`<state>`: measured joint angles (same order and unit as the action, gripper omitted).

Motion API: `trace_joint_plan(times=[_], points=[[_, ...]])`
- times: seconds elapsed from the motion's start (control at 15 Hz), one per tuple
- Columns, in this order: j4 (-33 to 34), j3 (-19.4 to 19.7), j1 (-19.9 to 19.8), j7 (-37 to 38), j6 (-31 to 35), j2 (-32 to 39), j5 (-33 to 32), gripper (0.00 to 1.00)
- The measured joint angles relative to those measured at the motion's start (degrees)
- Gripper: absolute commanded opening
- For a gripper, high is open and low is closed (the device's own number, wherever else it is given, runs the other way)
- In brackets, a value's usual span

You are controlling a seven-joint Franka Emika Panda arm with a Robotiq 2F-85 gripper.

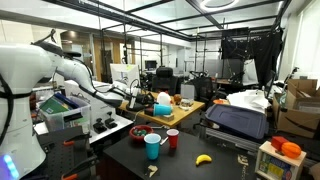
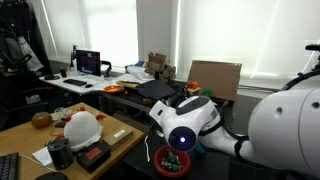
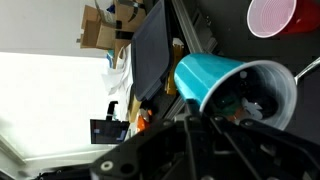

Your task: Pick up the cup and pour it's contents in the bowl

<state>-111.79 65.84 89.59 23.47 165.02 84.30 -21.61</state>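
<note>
The claw (image 3: 203, 122) is clamped on the cup (image 3: 215, 80), which is lifted and tipped on its side, so pouring looks begun; next it likely needs more tilt, mouth kept over the bowl (image 1: 134, 130).

Table: a dark top (image 1: 190, 168) is seen in an exterior view.
Bowl: a red bowl (image 1: 143, 131) is set on it.
Cups: a teal cup (image 1: 153, 146) and a red cup (image 1: 172, 138) are stood upright just beside the bowl.
Banana: a banana (image 1: 203, 158) is laid near the cups.
</note>
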Motion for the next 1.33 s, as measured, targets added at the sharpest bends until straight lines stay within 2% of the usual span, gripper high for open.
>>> trace_joint_plan(times=[0.67, 1.0, 1.33], points=[[0.45, 0.02, 0.00, 6.16, -0.73, 0.00, -2.92, 0.01], [1.03, 0.03, 0.05, 10.73, -3.35, 0.00, -5.58, 0.01], [1.70, -0.06, 0.05, 12.19, -6.63, 0.00, -6.01, 0.01]])
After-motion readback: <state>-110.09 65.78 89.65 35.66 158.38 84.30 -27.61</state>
